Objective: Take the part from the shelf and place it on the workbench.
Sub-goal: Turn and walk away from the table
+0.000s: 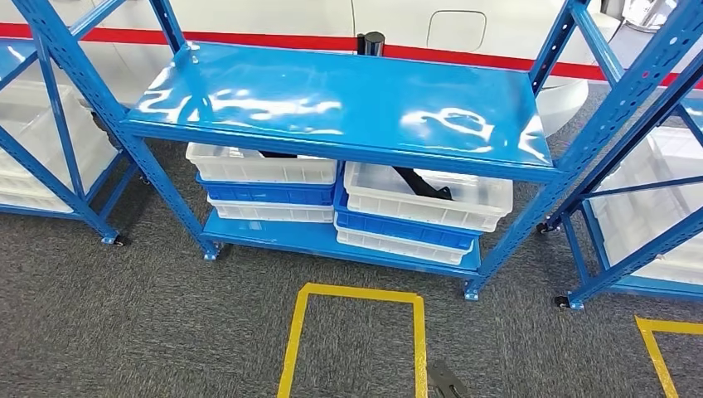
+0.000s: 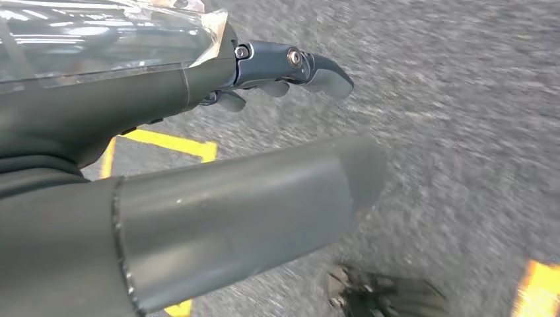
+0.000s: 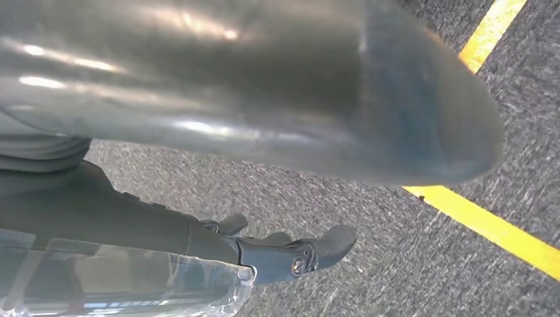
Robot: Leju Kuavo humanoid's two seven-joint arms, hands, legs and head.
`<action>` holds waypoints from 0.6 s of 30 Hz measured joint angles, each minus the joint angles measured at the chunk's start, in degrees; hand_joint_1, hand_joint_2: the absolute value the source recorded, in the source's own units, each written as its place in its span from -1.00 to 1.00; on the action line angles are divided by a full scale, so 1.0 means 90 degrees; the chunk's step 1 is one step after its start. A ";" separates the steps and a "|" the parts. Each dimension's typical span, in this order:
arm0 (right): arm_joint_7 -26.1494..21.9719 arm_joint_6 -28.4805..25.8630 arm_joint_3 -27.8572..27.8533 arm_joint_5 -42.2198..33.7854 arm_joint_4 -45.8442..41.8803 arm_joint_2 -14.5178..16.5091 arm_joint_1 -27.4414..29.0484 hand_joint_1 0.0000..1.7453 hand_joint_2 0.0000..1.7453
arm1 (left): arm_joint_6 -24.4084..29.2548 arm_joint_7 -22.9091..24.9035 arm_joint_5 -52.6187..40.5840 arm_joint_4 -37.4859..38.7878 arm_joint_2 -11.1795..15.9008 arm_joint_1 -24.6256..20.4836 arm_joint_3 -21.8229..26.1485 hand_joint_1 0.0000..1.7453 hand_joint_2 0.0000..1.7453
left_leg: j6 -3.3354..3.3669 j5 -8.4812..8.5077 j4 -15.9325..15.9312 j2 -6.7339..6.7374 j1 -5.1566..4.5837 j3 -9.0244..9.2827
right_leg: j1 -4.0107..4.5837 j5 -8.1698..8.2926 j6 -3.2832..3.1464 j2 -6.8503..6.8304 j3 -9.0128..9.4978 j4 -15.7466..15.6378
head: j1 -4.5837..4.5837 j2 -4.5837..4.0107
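A black part lies in the upper white bin on the right of the blue shelf's low level. Another black part peeks out of the upper white bin on the left, mostly hidden under the top board. My left hand hangs over the grey carpet with its fingers stretched apart from the thumb, holding nothing. My right hand hangs the same way, fingers spread and nothing in them. Both hands are well short of the shelf.
Both bins sit on stacked blue and white trays. A yellow tape square marks the carpet in front of the shelf. More blue racks with white bins stand at left and right. A white wall with a red stripe runs behind.
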 joint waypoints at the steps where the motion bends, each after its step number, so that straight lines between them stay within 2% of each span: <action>1: 0.0004 -0.0013 0.0001 -0.0003 0.0001 0.0001 0.0002 -1.00 -1.00 | 0.0029 0.0005 -0.0008 0.0001 -0.0004 0.0002 0.0001 -1.00 -1.00 | 0.0007 -0.0001 -0.0002 -0.0005 -0.0013 -0.0001 | -0.0003 -0.0001 -0.0003 -0.0005 0.0018 -0.0023 | 0.0003 -0.0001; 4: 0.0011 -0.0035 -0.0001 -0.0012 0.0001 0.0019 -0.0001 -1.00 -1.00 | 0.0078 0.0002 -0.0010 -0.0001 -0.0002 -0.0002 0.0002 -1.00 -1.00 | 0.0118 -0.0055 -0.0022 -0.0008 -0.0049 0.0026 | -0.0046 0.0002 0.0106 -0.0002 0.0062 -0.0145 | 0.0003 -0.0001; 6: 0.0021 -0.0040 -0.0002 -0.0010 0.0001 0.0014 -0.0008 -1.00 -1.00 | 0.0090 -0.0009 -0.0013 0.0000 -0.0012 -0.0005 0.0003 -1.00 -1.00 | 0.0199 -0.0047 -0.0121 0.0030 -0.0017 0.0107 | -0.0053 -0.0068 0.0158 0.0001 0.0053 -0.0055 | 0.0009 -0.0001; 7: 0.0025 -0.0041 -0.0003 -0.0009 0.0001 0.0010 -0.0012 -1.00 -1.00 | 0.0091 -0.0015 -0.0014 0.0001 -0.0018 -0.0006 0.0003 -1.00 -1.00 | 0.0231 -0.0040 -0.0170 0.0060 0.0004 0.0150 | -0.0050 -0.0173 0.0157 0.0000 -0.0051 0.0176 | 0.0019 -0.0001; 8: 0.0029 -0.0042 -0.0004 -0.0008 0.0002 0.0009 -0.0012 -1.00 -1.00 | 0.0091 -0.0020 -0.0016 0.0001 -0.0024 -0.0006 0.0003 -1.00 -1.00 | 0.0259 -0.0043 -0.0197 0.0096 0.0014 0.0183 | -0.0063 -0.0325 0.0140 -0.0004 -0.0249 0.0559 | 0.0027 -0.0001; 10: 0.0030 -0.0042 -0.0005 -0.0007 0.0002 0.0010 -0.0001 -1.00 -1.00 | 0.0090 -0.0024 -0.0019 0.0001 -0.0026 -0.0007 0.0002 -1.00 -1.00 | 0.0285 -0.0073 -0.0206 0.0169 0.0016 0.0216 | -0.0077 -0.0616 0.0130 -0.0006 -0.0782 0.1453 | 0.0040 -0.0001; 11: 0.0032 -0.0042 -0.0005 -0.0006 0.0002 0.0009 0.0011 -1.00 -1.00 | 0.0089 -0.0024 -0.0021 0.0001 -0.0027 -0.0006 0.0003 -1.00 -1.00 | 0.0283 -0.0094 -0.0205 0.0203 0.0017 0.0236 | -0.0093 -0.0645 0.0163 -0.0011 -0.0965 0.1702 | 0.0039 -0.0001; 12: 0.0034 -0.0042 -0.0005 -0.0004 0.0003 0.0007 0.0023 -1.00 -1.00 | 0.0089 -0.0024 -0.0021 0.0001 -0.0029 -0.0004 0.0004 -1.00 -1.00 | 0.0269 -0.0117 -0.0204 0.0237 0.0021 0.0264 | -0.0110 -0.0552 0.0223 -0.0026 -0.1016 0.1683 | 0.0040 -0.0001; 13: 0.0038 -0.0042 -0.0005 -0.0002 0.0004 0.0002 0.0029 -1.00 -1.00 | 0.0089 -0.0024 -0.0021 0.0001 -0.0032 -0.0003 0.0004 -1.00 -1.00 | 0.0247 -0.0145 -0.0203 0.0274 0.0028 0.0305 | -0.0129 -0.0357 0.0299 -0.0060 -0.0934 0.1405 | 0.0040 -0.0001; 14: 0.0041 -0.0042 -0.0005 -0.0001 0.0004 -0.0004 0.0028 -1.00 -1.00 | 0.0089 -0.0024 -0.0021 0.0001 -0.0036 -0.0003 0.0005 -1.00 -1.00 | 0.0213 -0.0180 -0.0202 0.0312 0.0031 0.0354 | -0.0147 -0.0101 0.0375 -0.0159 -0.0751 0.0941 | 0.0041 -0.0001; 15: 0.0043 -0.0042 -0.0005 0.0000 0.0004 0.0001 0.0021 -1.00 -1.00 | 0.0090 -0.0022 -0.0021 0.0001 -0.0033 -0.0002 0.0005 -1.00 -1.00 | 0.0171 -0.0218 -0.0197 0.0350 0.0020 0.0403 | -0.0151 0.0117 0.0412 -0.0301 -0.0577 0.0514 | 0.0042 -0.0001; 16: 0.0047 -0.0042 -0.0006 0.0000 0.0004 0.0001 0.0009 -1.00 -1.00 | 0.0092 -0.0020 -0.0021 0.0001 -0.0030 -0.0001 0.0004 -1.00 -1.00 | 0.0126 -0.0256 -0.0192 0.0389 0.0005 0.0443 | -0.0150 0.0269 0.0402 -0.0402 -0.0436 0.0200 | 0.0042 -0.0001; 17: 0.0050 -0.0042 -0.0007 0.0000 0.0004 0.0008 -0.0001 -1.00 -1.00 | 0.0095 -0.0017 -0.0021 0.0001 -0.0025 -0.0002 0.0004 -1.00 -1.00 | 0.0087 -0.0284 -0.0188 0.0429 -0.0013 0.0471 | -0.0142 0.0345 0.0360 -0.0473 -0.0369 0.0038 | 0.0039 -0.0001; 18: 0.0054 -0.0042 -0.0008 0.0000 0.0004 0.0015 -0.0007 -1.00 -1.00 | 0.0098 -0.0013 -0.0021 0.0001 -0.0021 -0.0002 0.0004 -1.00 -1.00 | 0.0054 -0.0299 -0.0193 0.0476 -0.0022 0.0492 | -0.0124 0.0353 0.0294 -0.0458 -0.0370 0.0023 | 0.0034 -0.0001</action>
